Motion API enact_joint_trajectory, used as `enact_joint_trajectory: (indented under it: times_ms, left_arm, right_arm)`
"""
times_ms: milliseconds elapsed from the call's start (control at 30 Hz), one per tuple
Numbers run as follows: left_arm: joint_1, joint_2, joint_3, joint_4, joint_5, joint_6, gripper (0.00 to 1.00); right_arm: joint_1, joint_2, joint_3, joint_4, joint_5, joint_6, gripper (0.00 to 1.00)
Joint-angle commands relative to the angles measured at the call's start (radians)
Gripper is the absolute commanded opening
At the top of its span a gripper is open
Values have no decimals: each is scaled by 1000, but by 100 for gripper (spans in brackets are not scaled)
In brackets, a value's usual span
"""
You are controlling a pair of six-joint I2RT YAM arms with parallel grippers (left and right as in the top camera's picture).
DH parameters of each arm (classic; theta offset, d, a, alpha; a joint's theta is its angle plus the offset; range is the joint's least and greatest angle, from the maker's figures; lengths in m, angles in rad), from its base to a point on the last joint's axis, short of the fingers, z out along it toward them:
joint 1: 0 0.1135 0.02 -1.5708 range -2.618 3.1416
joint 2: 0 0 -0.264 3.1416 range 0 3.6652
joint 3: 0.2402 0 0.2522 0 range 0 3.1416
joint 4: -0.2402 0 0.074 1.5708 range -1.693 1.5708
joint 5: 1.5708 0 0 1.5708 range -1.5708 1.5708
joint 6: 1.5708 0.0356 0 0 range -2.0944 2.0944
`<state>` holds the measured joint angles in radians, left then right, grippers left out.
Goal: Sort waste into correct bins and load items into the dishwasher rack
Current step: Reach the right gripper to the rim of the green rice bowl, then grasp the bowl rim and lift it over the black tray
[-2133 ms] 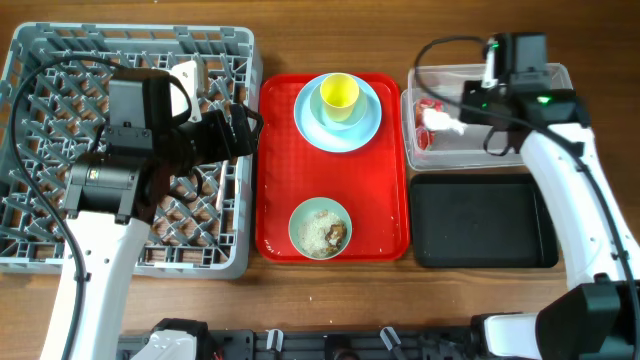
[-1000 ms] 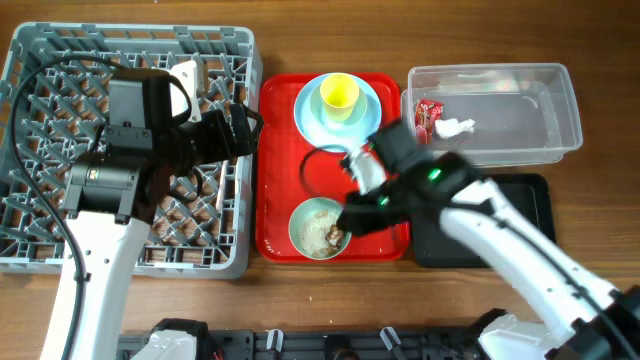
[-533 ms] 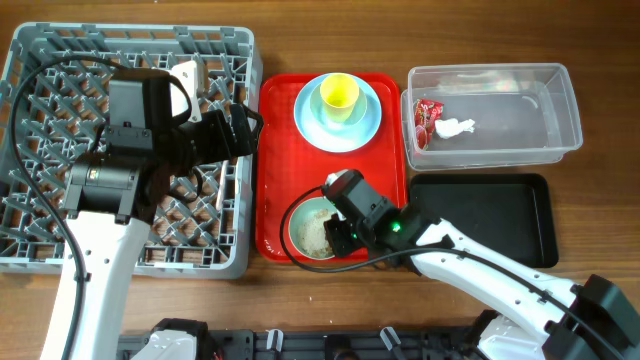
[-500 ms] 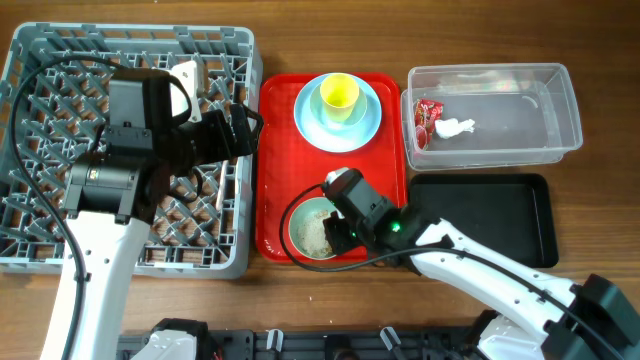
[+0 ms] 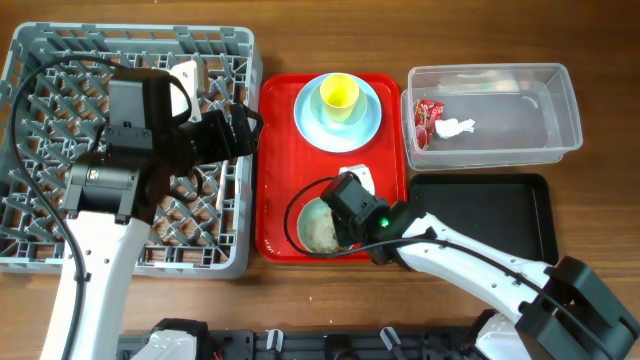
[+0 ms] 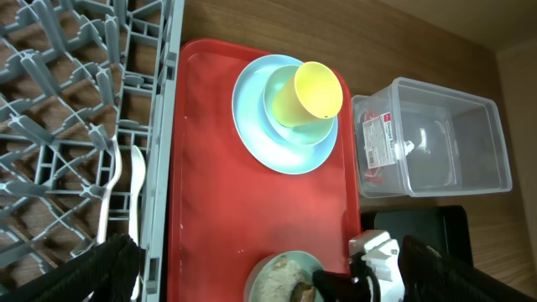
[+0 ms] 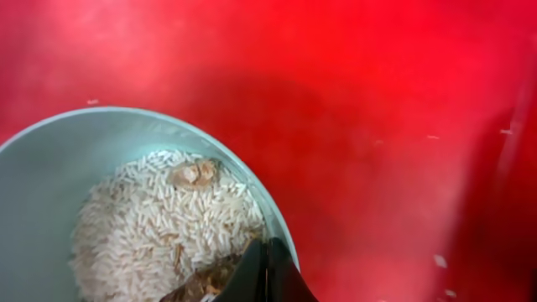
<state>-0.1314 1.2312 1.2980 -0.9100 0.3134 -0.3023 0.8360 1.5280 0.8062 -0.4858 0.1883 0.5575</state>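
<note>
Glossy red plastic tray [image 5: 276, 140], clear plastic tub [image 5: 525, 125], matt black tray [image 5: 495, 210], wooden table [image 5: 605, 200]

Green bowl [image 7: 50, 193] of rice [image 7: 159, 226], brown bits; on red tray [image 7: 377, 101]; gripper [image 7: 267, 270] shut just inside its rim.

A flat red serving tray [image 5: 280, 160] lies on the wooden table [image 5: 600, 190], about midway along it. Below the tray, at the table's near edge, runs a dark rail [image 5: 330, 345], possibly a mounting frame.
</note>
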Motion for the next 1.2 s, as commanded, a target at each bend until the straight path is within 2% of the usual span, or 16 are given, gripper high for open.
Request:
enact_joint_trajectory:
  times_ms: [0, 133, 167, 300, 367, 433, 467, 533, 600, 767, 967, 1033, 1100, 1167]
  left_arm:
    - [5, -5, 13, 3, 11, -5, 100]
    - [5, -5, 13, 3, 11, -5, 100]
    - [5, -5, 13, 3, 11, -5, 100]
    - [5, -5, 13, 3, 11, -5, 100]
    - [5, -5, 13, 3, 11, -5, 100]
    - [5, -5, 13, 3, 11, -5, 100]
    - [5, -5, 13, 3, 11, -5, 100]
    - [5, -5, 13, 3, 11, -5, 100]
    - [5, -5, 13, 3, 11, -5, 100]
    - [5, -5, 13, 3, 11, -5, 100]
    - [5, -5, 13, 2, 11, -5, 100]
    - [5, -5, 13, 3, 11, -5, 100]
    - [5, -5, 13, 3, 11, -5, 100]
    - [5, -5, 13, 3, 11, -5, 100]
  right_arm:
    - [-2, 5, -6, -45, 184, 29, 4]
    - [-51, -10, 35, -126, 316, 25, 8]
    - [-71, -11, 49, -130, 316, 20, 11]
    - [-117, -23, 106, -135, 297, 10, 12]
    - [-118, -43, 171, -150, 197, -83, 15]
    - [-117, -72, 238, -159, -43, -158, 23]
    - [-116, -82, 256, -156, -172, -163, 27]
    - [-112, -86, 257, -153, -303, -111, 36]
    - [-77, -67, 219, -156, -260, -56, 39]
    - [-18, 37, 186, -154, -210, -53, 39]
    - [-17, 154, 186, -151, -207, -31, 38]
    - [-17, 190, 186, -151, -208, -31, 31]
    - [-17, 198, 186, -151, -207, -31, 16]
    - [-18, 186, 201, -156, -207, -31, 10]
